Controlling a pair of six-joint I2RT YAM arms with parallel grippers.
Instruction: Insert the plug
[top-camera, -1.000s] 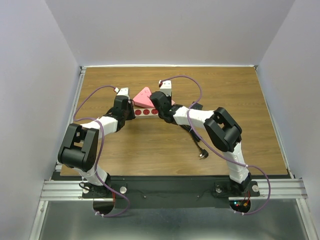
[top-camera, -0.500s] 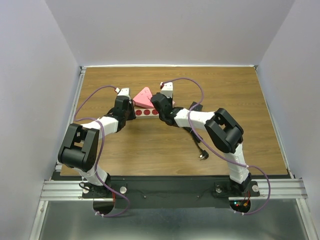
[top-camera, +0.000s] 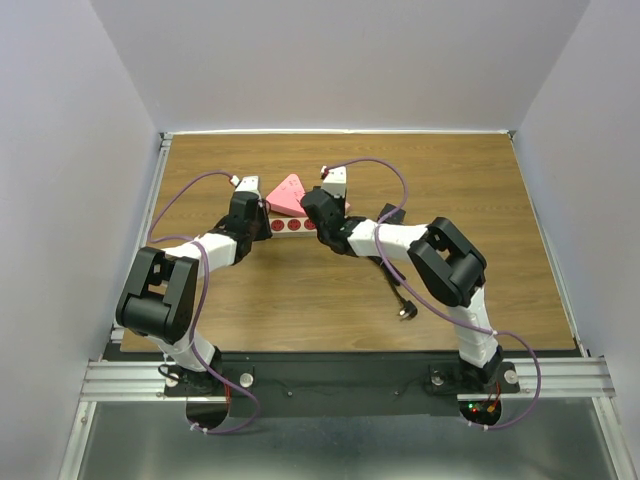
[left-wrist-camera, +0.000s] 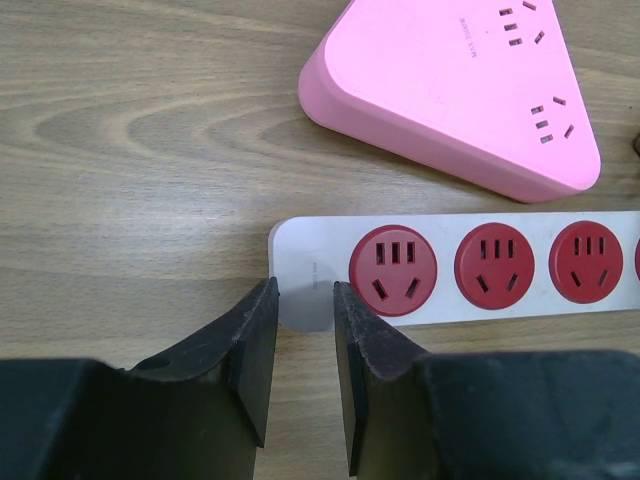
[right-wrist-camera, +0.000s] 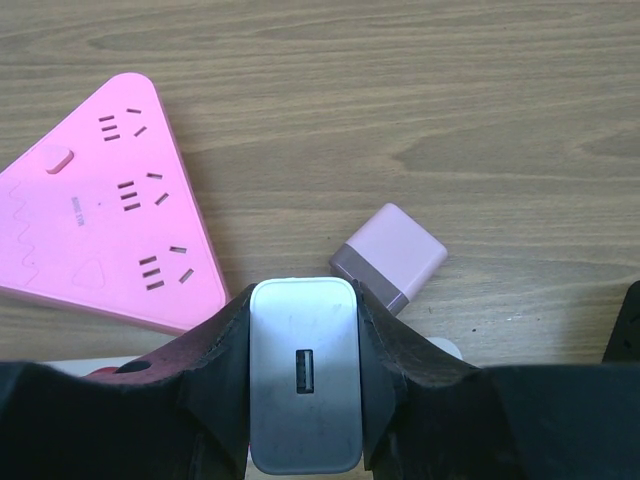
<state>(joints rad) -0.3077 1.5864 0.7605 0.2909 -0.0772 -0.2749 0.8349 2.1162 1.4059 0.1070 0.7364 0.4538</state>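
A white power strip (left-wrist-camera: 560, 300) with round red sockets (left-wrist-camera: 393, 270) lies on the wooden table; it also shows in the top view (top-camera: 290, 224). My left gripper (left-wrist-camera: 303, 290) is at the strip's left end with nothing between its jaws, which stand a narrow gap apart, tips over the bare white end. My right gripper (right-wrist-camera: 305, 290) is shut on a white USB charger plug (right-wrist-camera: 305, 380), with the USB port facing the camera. It holds the plug over the right part of the strip (top-camera: 318, 222). The plug's prongs and the socket under it are hidden.
A pink triangular power strip (left-wrist-camera: 450, 90) lies just behind the white one. A small lilac adapter (right-wrist-camera: 390, 255) lies beside it. A black cable with a plug end (top-camera: 405, 310) lies near the right arm.
My right gripper has edged slightly nearer and lower over the strip with the plug. My left gripper has not moved.
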